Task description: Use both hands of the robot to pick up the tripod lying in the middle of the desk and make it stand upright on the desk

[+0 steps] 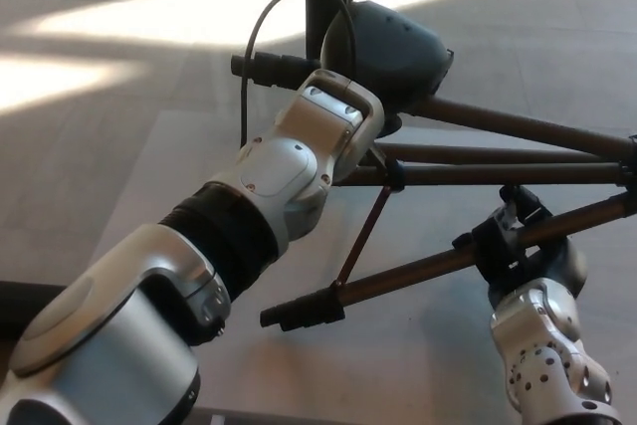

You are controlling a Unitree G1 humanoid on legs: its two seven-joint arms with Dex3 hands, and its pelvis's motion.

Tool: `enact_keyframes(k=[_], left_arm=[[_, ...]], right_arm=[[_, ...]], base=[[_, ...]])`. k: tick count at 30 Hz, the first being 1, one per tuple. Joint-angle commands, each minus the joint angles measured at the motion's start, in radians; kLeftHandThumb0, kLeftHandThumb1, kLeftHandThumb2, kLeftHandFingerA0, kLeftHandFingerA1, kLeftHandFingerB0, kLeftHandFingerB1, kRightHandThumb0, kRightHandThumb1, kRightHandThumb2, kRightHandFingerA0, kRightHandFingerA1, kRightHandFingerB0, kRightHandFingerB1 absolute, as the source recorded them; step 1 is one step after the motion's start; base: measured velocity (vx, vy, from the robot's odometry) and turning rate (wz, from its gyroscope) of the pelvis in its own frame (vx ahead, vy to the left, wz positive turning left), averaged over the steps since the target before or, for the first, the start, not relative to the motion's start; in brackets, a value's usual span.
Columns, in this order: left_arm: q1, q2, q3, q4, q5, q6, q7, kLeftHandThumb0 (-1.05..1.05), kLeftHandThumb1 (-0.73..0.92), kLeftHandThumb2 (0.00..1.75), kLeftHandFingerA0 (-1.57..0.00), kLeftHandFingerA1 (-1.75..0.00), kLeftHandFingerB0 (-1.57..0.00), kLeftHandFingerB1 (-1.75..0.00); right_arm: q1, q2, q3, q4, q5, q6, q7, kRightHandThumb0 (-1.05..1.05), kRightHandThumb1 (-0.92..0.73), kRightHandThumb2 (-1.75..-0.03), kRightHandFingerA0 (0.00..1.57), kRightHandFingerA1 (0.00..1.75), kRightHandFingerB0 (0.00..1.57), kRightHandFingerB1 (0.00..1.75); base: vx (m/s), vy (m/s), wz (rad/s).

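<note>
Head view showed the right hand (520, 246) pinching 1 tripod (468, 156) leg, left hand (390, 55) fingers unreadable; a loose pinch could let it swing down onto the desk (418, 365).

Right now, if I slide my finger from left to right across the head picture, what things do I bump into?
Left arm → foot of the lower tripod leg → left hand holding the tripod's top → right hand around the lower leg.

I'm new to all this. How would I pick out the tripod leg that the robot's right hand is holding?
Start at the big silver left arm crossing the picture. Several dark tripod legs fan rightward from it. The held leg is the lowest, gripped by the black right hand.
</note>
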Motion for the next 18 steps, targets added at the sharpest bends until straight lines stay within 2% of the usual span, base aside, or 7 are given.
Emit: enact_keyframes(k=[1, 5, 8, 11, 13, 14, 18], left_arm=[[-0.009, 0.029, -0.003, -0.015, 0.034, -0.035, 0.015, -0.32, 0.76, 0.73, -0.93, -1.68, -0.85, -1.28], [-0.006, 0.049, -0.013, -0.035, 0.045, -0.031, -0.017, -0.31, 0.70, 0.75, -0.90, -1.66, -0.86, -1.17], [0.022, 0.072, 0.034, -0.064, 0.012, -0.018, 0.010, -0.28, 0.65, 0.66, -0.92, -1.69, -0.80, -1.06], [-0.007, 0.081, 0.099, -0.043, -0.036, 0.013, -0.001, -0.30, 0.64, 0.61, -0.91, -1.34, -0.78, -0.78], [-0.022, 0.095, 0.111, -0.030, -0.030, 0.010, 0.024, -0.26, 0.60, 0.61, -0.92, -1.22, -0.78, -0.76], [-0.033, 0.099, 0.124, -0.022, -0.035, 0.017, 0.025, -0.21, 0.64, 0.74, -0.92, -0.97, -0.76, -0.78], [-0.072, 0.114, 0.205, 0.018, -0.074, 0.043, 0.027, -0.18, 0.64, 0.85, -0.89, -1.03, -0.74, -0.78]], right_arm=[[-0.035, -0.036, 0.036, -0.035, -0.217, -0.171, -0.064, -0.13, -0.49, -1.20, 0.96, 1.71, 0.82, 1.51], [-0.053, -0.080, 0.040, -0.045, -0.245, -0.112, -0.090, -0.17, -0.51, -1.21, 0.95, 1.75, 0.81, 1.54], [-0.070, -0.212, 0.098, -0.101, -0.336, -0.085, -0.019, -0.16, -0.51, -1.22, 1.03, 1.75, 0.87, 1.50], [-0.094, -0.307, 0.139, -0.152, -0.373, -0.021, 0.029, -0.21, -0.45, -1.26, 1.03, 1.75, 0.85, 1.53], [-0.104, -0.343, 0.156, -0.169, -0.386, 0.003, 0.038, -0.21, -0.42, -1.26, 1.04, 1.74, 0.86, 1.52], [-0.113, -0.358, 0.157, -0.183, -0.373, 0.027, 0.054, -0.31, -0.41, -1.17, 1.32, 1.45, 1.04, 1.28], [-0.170, -0.449, 0.181, -0.222, -0.318, 0.159, 0.146, -0.33, -0.37, -1.17, 1.35, 1.48, 1.03, 1.26]], base=[[0.00, 0.000, 0.00], [0.00, 0.000, 0.00], [0.00, 0.000, 0.00], [0.00, 0.000, 0.00], [0.00, 0.000, 0.00], [0.00, 0.000, 0.00], [0.00, 0.000, 0.00]])
